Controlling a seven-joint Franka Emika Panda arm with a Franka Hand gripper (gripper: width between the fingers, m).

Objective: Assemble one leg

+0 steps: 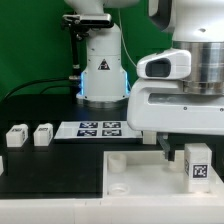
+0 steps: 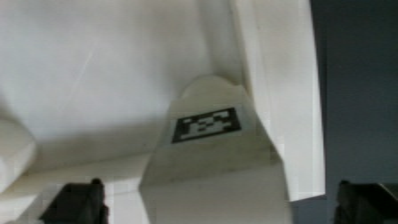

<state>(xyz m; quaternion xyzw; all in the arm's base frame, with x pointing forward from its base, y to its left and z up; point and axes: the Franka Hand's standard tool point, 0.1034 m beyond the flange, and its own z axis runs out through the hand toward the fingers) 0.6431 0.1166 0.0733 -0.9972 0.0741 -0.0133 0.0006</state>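
We see our tool (image 2: 214, 205) spread wide, gripping nothing. The small chunky white plastic leg with its black-and-white tag (image 2: 210, 150) stands upright directly beneath it, between the two fingertips (image 2: 75, 203), seated on the large flat white square part (image 1: 135, 170).

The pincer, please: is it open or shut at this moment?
Open: in the wrist view the pincer has its fingers spread wide apart, with the tagged leg between them, untouched.

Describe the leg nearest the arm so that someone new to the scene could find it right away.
Start at the big white square tray at the front of the black table. The leg stands upright at the tray's corner on the exterior view's right, under the arm. Unlike the two legs beside the marker board, it stands alone with its tag facing forward.
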